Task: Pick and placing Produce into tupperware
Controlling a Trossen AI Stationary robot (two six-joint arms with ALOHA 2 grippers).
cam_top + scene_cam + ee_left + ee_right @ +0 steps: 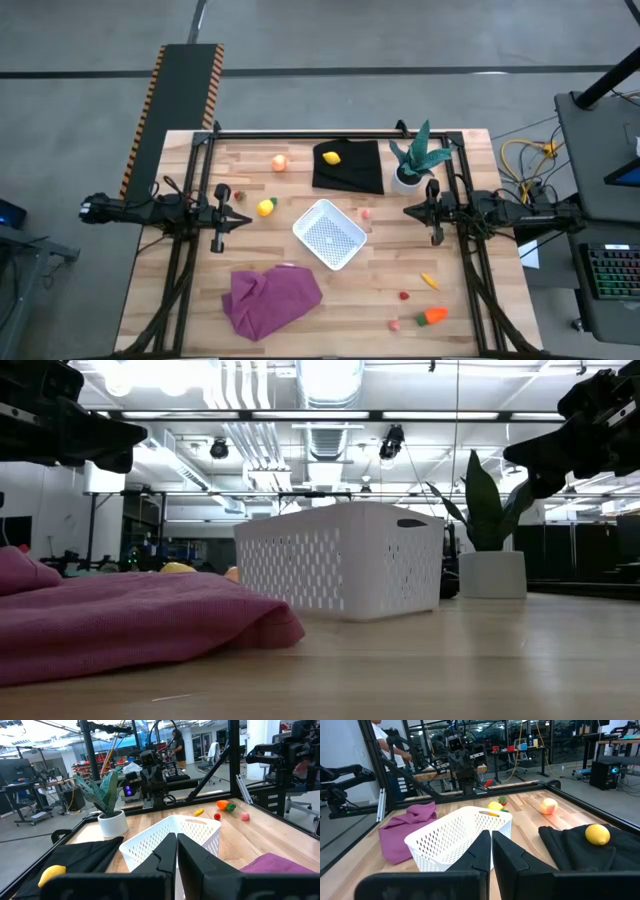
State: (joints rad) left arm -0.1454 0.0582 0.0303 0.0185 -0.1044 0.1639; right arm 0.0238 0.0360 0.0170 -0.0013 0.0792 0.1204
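The white tupperware [330,233] sits mid-table, between both grippers. My left gripper [247,220] [176,851] hovers to its left, shut and empty. My right gripper [406,211] [491,847] hovers to its right, also shut and empty. One lemon [331,157] [597,834] lies on the black cloth. A peach ball [280,162] and a yellow fruit with a green top [266,207] rest on the wood near the left gripper. A carrot [433,316] [225,805], a small yellow piece [429,281] and small red and pink pieces [404,295] lie near the right front corner.
A purple cloth [270,298] lies crumpled at the near edge, left of centre. A black cloth [350,167] and a potted green plant [412,165] stand at the far side. A pink piece [366,212] lies beside the tupperware. A black frame rail [330,134] borders the table.
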